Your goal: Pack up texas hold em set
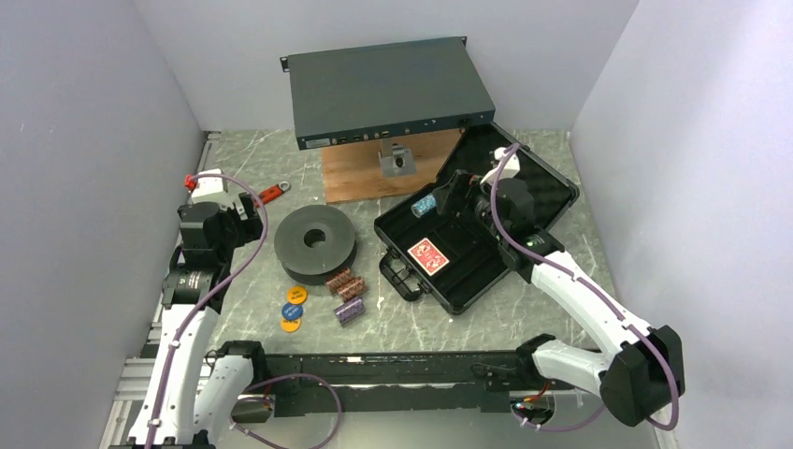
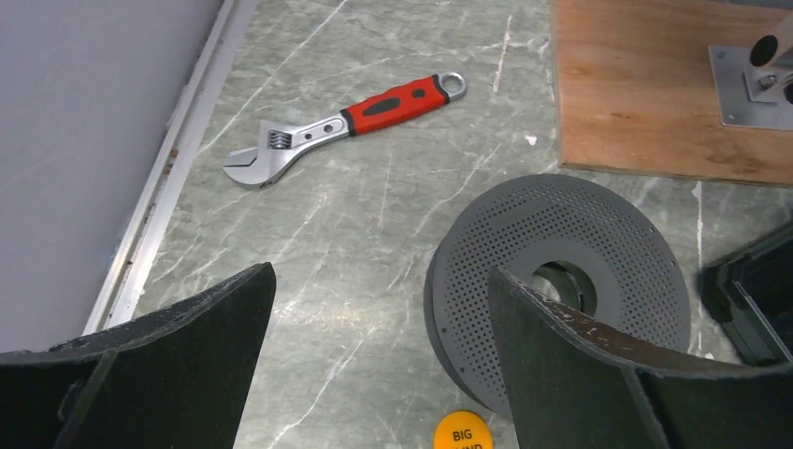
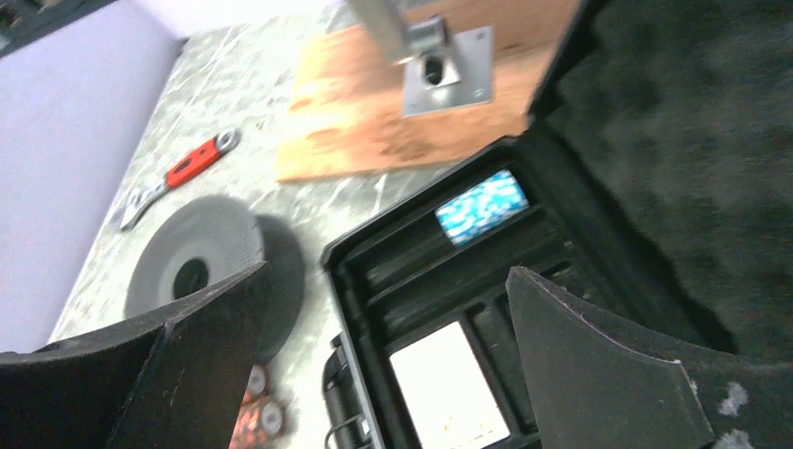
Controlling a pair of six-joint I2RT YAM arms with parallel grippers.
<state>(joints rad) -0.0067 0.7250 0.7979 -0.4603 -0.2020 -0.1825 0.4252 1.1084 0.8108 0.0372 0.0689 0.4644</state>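
The black case (image 1: 479, 265) lies open at centre right, its foam-lined lid (image 1: 538, 182) tilted back. A teal chip stack (image 1: 425, 204) and the red-backed card deck (image 1: 427, 254) lie in its tray. Brown chip stacks (image 1: 341, 280) and a purple stack (image 1: 351, 311) lie on the table left of the case handle, beside orange (image 1: 297, 295), blue (image 1: 291, 310) and yellow (image 1: 291, 325) discs. My right gripper (image 1: 449, 196) hovers open and empty over the tray; its wrist view shows the teal stack (image 3: 482, 206) and deck (image 3: 449, 383). My left gripper (image 1: 249, 208) is open and empty, left of the spool.
A dark grey round spool (image 1: 315, 241) sits between my left gripper and the case. A red-handled wrench (image 1: 271, 193) lies at back left. A flat teal-grey metal box (image 1: 388, 91) rests on a wooden board (image 1: 365, 178) with a metal bracket (image 1: 396, 159) behind the case.
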